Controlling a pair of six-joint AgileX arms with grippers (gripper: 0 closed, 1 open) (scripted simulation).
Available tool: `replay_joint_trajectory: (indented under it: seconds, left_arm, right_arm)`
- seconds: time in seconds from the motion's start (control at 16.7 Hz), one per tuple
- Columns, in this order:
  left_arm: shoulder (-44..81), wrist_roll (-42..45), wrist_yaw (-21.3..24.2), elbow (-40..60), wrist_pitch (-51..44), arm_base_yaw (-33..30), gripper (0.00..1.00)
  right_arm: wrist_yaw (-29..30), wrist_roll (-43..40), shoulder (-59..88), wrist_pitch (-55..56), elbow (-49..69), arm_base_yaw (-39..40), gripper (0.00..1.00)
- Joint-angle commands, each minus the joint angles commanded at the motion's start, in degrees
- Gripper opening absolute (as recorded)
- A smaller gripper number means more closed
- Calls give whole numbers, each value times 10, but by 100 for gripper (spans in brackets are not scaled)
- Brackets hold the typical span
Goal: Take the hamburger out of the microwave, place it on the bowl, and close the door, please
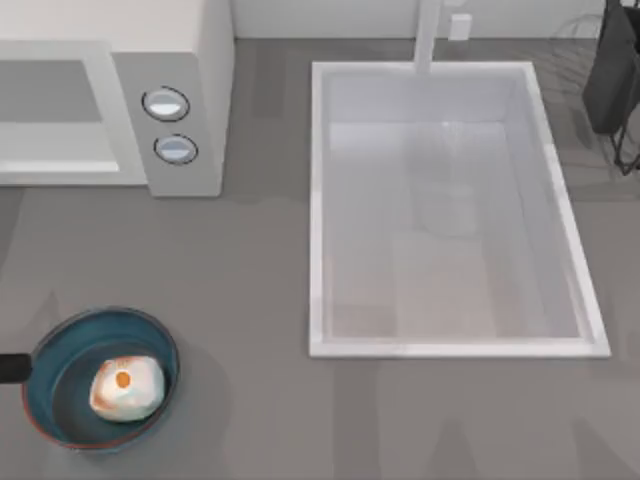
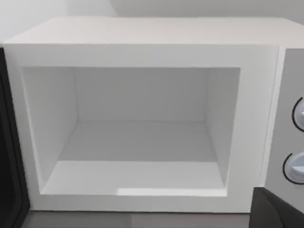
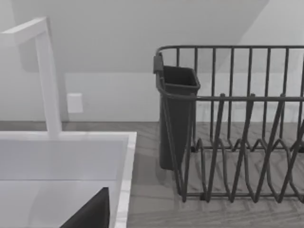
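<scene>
1. Hamburger (image 1: 126,388), pale cream with tan edges and an orange spot on top, sits inside the bowl (image 1: 60,352), the deep blue dish with a reddish-brown rim at about 8 o'clock on the grey table (image 1: 250,300) in the top view.
2. Just off the bowl's 9 o'clock edge, a small dark tip pokes in from the frame's left border; what it belongs to cannot be told.
3. At 10 o'clock stands the microwave (image 1: 190,60), its two round grey-blue knobs (image 1: 166,104) stacked on the panel facing the table.
4. Seen from the left wrist, the microwave's cavity (image 2: 137,137) is open, white and bare inside; a dark vertical edge at that picture's border may be the door, though this cannot be confirmed.
5. A white rectangular sink (image 1: 318,200) fills the table from 12 to 3 o'clock, a white faucet (image 1: 428,35) rising at its far rim.
6. A dark wire dish rack (image 3: 237,142) with a dark cup-shaped holder (image 3: 176,118) stands just beyond the sink, at about 2 o'clock.
7. Whether either end effector is wide or narrow cannot be told.
</scene>
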Motion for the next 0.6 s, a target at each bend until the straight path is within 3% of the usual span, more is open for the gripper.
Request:
replay_joint_trajectory:
  seconds: [0.36, 0.6]
  left_arm:
    - [15, 0, 116, 18, -3, 116, 0]
    - [18, 0, 136, 21, -3, 136, 0]
  right_arm:
    - [0, 0, 0, 0, 0, 0, 100]
    - [0, 0, 0, 0, 0, 0, 100]
